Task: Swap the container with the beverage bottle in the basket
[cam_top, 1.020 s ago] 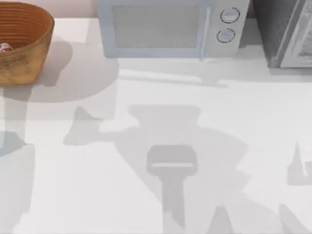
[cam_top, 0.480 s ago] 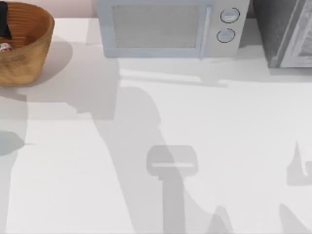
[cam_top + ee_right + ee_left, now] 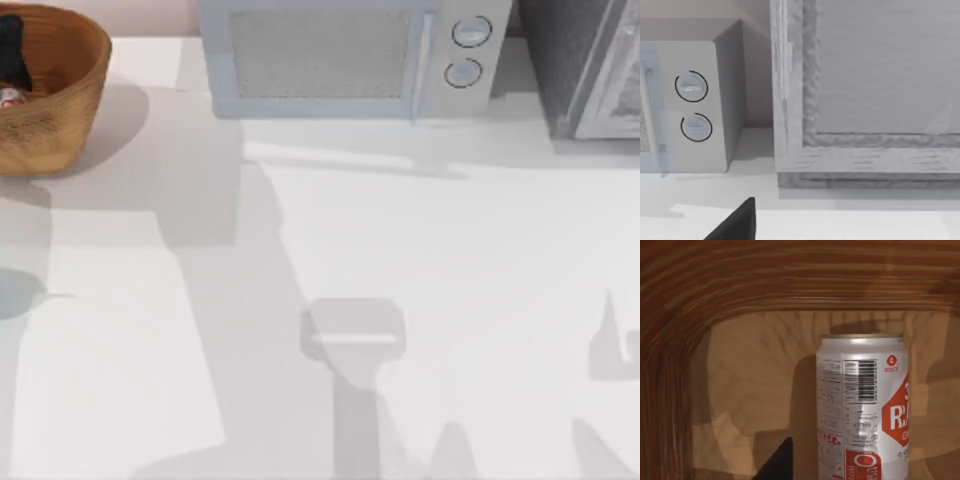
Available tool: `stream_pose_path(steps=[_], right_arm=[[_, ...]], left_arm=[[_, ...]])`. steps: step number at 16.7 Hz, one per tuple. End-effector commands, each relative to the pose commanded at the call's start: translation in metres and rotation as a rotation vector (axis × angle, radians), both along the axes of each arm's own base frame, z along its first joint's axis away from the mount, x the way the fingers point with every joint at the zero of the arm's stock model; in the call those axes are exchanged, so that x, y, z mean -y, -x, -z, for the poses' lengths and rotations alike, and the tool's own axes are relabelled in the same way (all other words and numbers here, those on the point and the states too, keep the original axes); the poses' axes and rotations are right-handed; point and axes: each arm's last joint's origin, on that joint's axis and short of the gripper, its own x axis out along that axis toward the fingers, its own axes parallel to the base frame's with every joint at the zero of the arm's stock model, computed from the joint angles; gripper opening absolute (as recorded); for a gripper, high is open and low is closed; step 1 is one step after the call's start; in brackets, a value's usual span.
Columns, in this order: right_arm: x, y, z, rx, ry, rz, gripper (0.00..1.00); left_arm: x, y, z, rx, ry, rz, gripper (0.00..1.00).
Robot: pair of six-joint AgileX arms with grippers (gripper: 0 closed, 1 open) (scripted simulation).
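Observation:
The orange-brown wicker basket [image 3: 55, 95] stands at the table's far left corner. Inside it is the beverage bottle [image 3: 10, 97], a small can lying on its side, with a red-and-white label; the left wrist view shows it close up [image 3: 862, 407] against the basket's ribbed inner wall [image 3: 765, 285]. My left gripper [image 3: 10, 45] is a dark shape reaching down into the basket just behind the bottle. A dark tip of it [image 3: 777, 465] sits beside the bottle's base. The container is out of view. A dark edge of my right gripper [image 3: 737, 222] hangs above the table's far right.
A pale blue microwave [image 3: 340, 55] with two round knobs stands along the back edge. A grey framed cabinet [image 3: 590, 65] fills the back right corner. The white tabletop [image 3: 330, 250] carries only the arms' shadows.
My left gripper has come into the basket from the left edge and sunk a little lower toward the bottle. The arm's shadow has slid leftward across the table.

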Motion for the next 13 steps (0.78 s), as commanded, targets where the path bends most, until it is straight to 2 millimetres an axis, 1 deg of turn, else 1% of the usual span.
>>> stream_pose_path(steps=[1, 2, 3, 6, 11, 13], right_arm=[[0.000, 0.000, 0.000, 0.000, 0.000, 0.000, 1.00], [0.000, 0.000, 0.000, 0.000, 0.000, 0.000, 1.00], [0.000, 0.000, 0.000, 0.000, 0.000, 0.000, 1.00], [0.000, 0.000, 0.000, 0.000, 0.000, 0.000, 1.00], [0.000, 0.000, 0.000, 0.000, 0.000, 0.000, 1.00], [0.000, 0.000, 0.000, 0.000, 0.000, 0.000, 1.00]], left_arm=[[0.000, 0.000, 0.000, 0.000, 0.000, 0.000, 1.00], [0.006, -0.001, -0.011, 0.030, -0.005, 0.013, 1.00], [0.006, -0.001, -0.009, 0.024, -0.004, 0.011, 1.00], [0.005, -0.004, 0.010, -0.001, 0.000, 0.000, 1.00], [0.012, -0.014, 0.044, 0.000, 0.000, 0.000, 1.00], [0.014, -0.017, 0.054, 0.000, 0.000, 0.000, 1.00]])
